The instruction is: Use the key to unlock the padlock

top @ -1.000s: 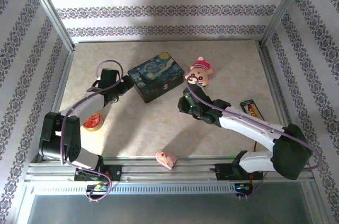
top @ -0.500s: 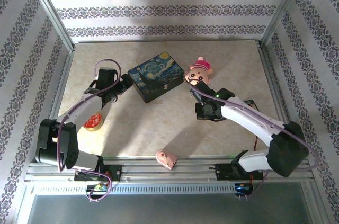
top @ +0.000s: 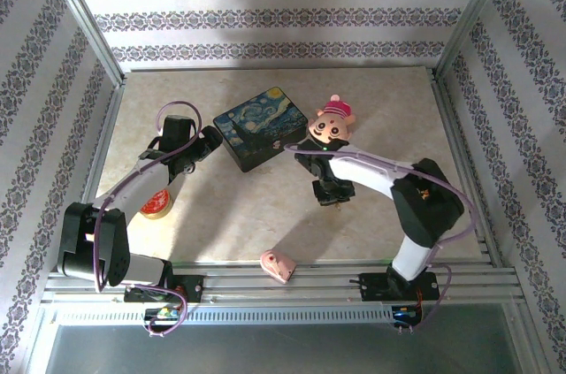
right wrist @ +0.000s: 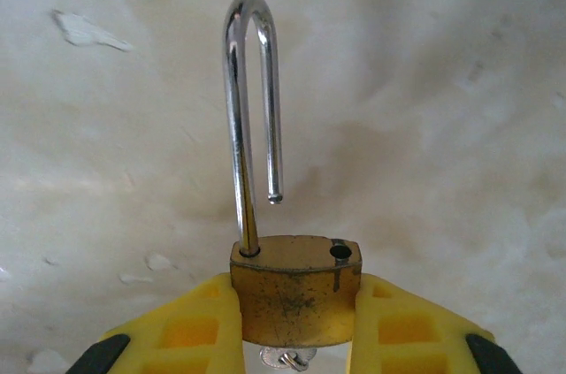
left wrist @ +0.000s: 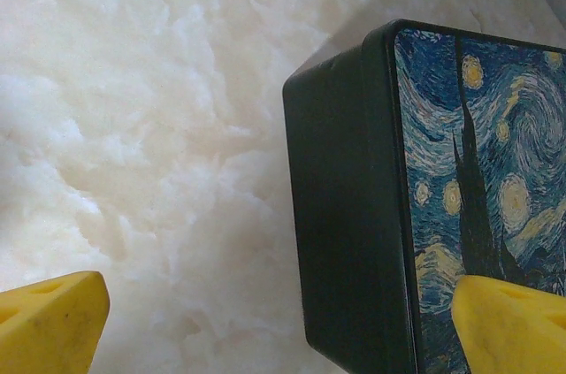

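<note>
My right gripper (right wrist: 296, 325) is shut on the brass padlock (right wrist: 296, 290), its yellow fingers (right wrist: 190, 330) pressing both sides of the body. The silver shackle (right wrist: 248, 118) stands raised, its free end out of its hole. Below the body, the silvery head of the key (right wrist: 287, 357) peeks out. In the top view the right gripper (top: 329, 188) points down at the table's middle, below the plush toy. My left gripper (left wrist: 283, 325) is open, one yellow finger (left wrist: 49, 321) over the bare table and the other finger (left wrist: 513, 321) over the painted box (left wrist: 460, 179).
The painted box (top: 261, 126) lies at the centre back, a pink plush toy (top: 332, 120) just right of it. A red tape roll (top: 156, 203) sits at the left, a pink wedge (top: 279, 264) by the front edge.
The right arm has folded in and swung its elbow up; its gripper has shifted slightly and turned downward near the table's middle. The left gripper has barely moved beside the box.
</note>
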Controlling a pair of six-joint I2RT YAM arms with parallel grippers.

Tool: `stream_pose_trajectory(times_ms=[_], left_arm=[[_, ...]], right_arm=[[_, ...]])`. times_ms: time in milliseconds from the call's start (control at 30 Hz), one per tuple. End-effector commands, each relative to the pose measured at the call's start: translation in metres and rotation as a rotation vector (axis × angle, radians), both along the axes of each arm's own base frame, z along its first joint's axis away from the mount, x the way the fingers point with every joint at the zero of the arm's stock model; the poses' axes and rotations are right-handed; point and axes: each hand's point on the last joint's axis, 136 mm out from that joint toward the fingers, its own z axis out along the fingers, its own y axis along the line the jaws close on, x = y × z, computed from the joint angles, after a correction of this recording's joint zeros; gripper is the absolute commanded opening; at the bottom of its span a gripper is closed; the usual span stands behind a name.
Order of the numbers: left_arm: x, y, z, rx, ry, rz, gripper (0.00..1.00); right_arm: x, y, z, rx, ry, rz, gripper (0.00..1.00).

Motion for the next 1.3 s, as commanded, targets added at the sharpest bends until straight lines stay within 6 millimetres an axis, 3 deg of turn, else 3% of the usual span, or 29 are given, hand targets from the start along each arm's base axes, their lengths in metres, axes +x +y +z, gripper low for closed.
stream_pose_trajectory(times_ms=[0, 267, 467, 667, 800, 900, 1067, 1267], left_arm=[[-0.008, 0.007, -0.007, 0.019, 0.031, 0.005, 0.99], [-0.008, 0.008, -0.01, 0.02, 0.04, 0.004, 0.99], [-0.006, 0.006, -0.012, 0.01, 0.045, 0.002, 0.99], [-0.002, 0.001, -0.008, -0.019, 0.03, -0.014, 0.99], [0.002, -0.006, 0.0, -0.05, 0.006, -0.039, 0.99], [0.004, -0.012, 0.004, -0.083, -0.008, -0.052, 0.99], [0.007, -0.02, 0.007, -0.141, -0.028, -0.048, 0.99], [0.008, -0.029, 0.006, -0.174, -0.028, -0.071, 0.95]], right_arm=[[0.006, 0.012, -0.006, -0.027, 0.015, 0.059, 0.05], [0.012, 0.053, -0.019, 0.045, 0.045, 0.09, 0.15], [0.011, 0.065, -0.018, 0.092, 0.044, 0.07, 0.42], [0.016, 0.068, 0.004, 0.142, -0.002, 0.06, 0.5], [0.029, 0.072, 0.034, 0.221, -0.08, 0.052, 0.51], [0.049, 0.077, 0.064, 0.315, -0.173, 0.055, 0.52], [0.107, 0.079, 0.109, 0.475, -0.34, 0.021, 0.54], [0.179, 0.09, 0.137, 0.522, -0.459, 0.047, 0.56]])
